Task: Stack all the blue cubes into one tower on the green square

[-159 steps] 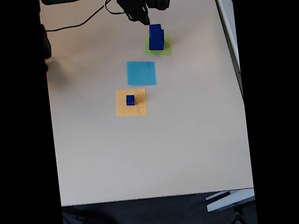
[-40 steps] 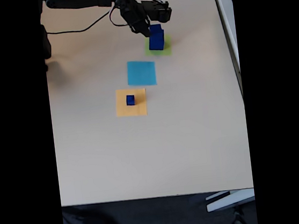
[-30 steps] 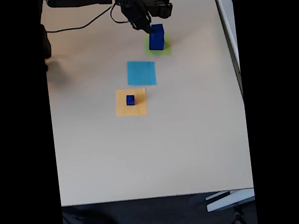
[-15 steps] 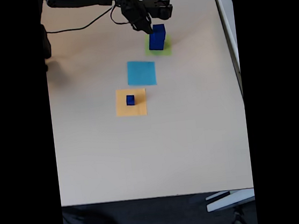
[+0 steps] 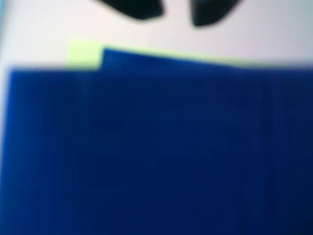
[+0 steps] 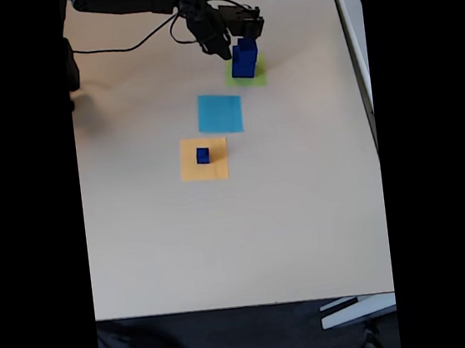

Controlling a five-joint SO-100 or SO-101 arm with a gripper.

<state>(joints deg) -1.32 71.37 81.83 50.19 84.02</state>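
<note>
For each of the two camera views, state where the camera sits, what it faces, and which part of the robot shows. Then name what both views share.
Wrist view: rides on the arm, pressed close to the blurred tower; two dark gripper tips show at the top edge.
Fixed view: high above the table, looking down; the arm reaches in from the top left, gripper by the tower.
Shared: the tower and the green square.
</note>
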